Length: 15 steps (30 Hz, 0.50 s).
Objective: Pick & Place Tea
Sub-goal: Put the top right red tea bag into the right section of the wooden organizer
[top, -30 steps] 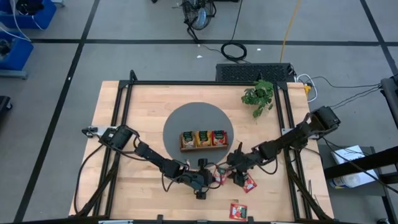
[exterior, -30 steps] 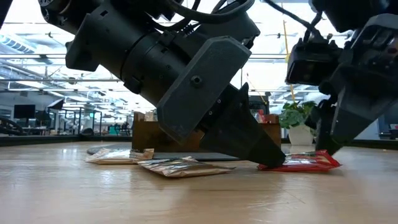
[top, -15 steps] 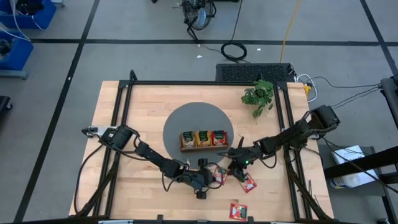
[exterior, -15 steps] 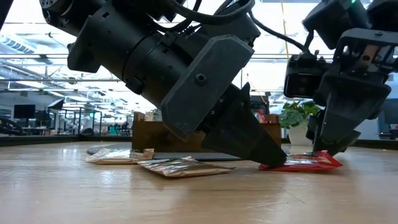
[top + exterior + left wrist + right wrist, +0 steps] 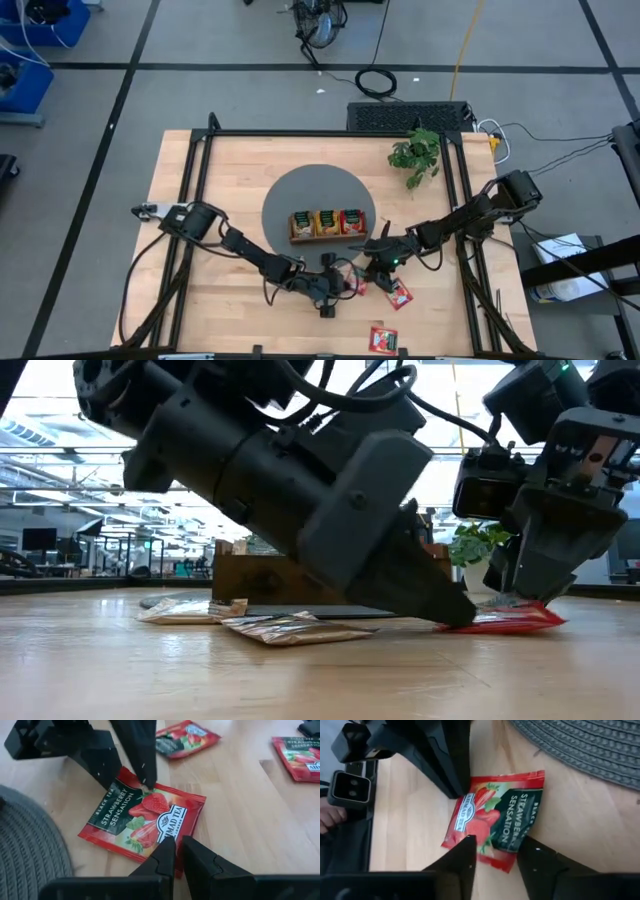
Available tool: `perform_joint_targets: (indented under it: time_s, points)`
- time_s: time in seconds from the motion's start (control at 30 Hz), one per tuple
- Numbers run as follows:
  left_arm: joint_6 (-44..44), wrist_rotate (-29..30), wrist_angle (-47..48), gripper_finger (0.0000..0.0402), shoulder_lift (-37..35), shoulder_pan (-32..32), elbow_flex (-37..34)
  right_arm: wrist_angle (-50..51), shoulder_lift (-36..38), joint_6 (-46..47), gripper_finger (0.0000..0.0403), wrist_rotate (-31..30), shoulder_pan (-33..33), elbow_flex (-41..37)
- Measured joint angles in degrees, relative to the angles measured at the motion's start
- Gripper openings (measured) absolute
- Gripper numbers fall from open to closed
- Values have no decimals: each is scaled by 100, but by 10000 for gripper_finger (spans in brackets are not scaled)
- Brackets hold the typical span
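Glossy red tea packet (image 5: 142, 818) on smooth wooden table (image 5: 250, 815).

Both arms are pretty much all matte black, chunky boxy segments joined by rounded joints, with loose black cables looping along them, really obvious on the left arm (image 5: 250, 258) and right arm (image 5: 460, 225) from overhead. Up close in the low view the left wrist housing (image 5: 360, 510) is a dark grey angular plate with a small round screw in it, tapering to a wedge. The right arm carries a black boxy camera block (image 5: 483, 470) with a round lens. Fingers (image 5: 200, 862) are plain black, slim and wedge-shaped.
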<state>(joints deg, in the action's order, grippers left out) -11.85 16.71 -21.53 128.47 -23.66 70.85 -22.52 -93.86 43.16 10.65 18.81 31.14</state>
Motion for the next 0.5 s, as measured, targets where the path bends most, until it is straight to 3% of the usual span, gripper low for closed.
perform_joint_targets:
  time_s: [0.27,0.5]
  points:
    - [-88,-54,-288,42,218,119,22,-78,-11,-315,9,-145,-9,-9]
    - [381,-48,-20,42,-1,5,-4,-107,-14,-541,3,-156,9,-9]
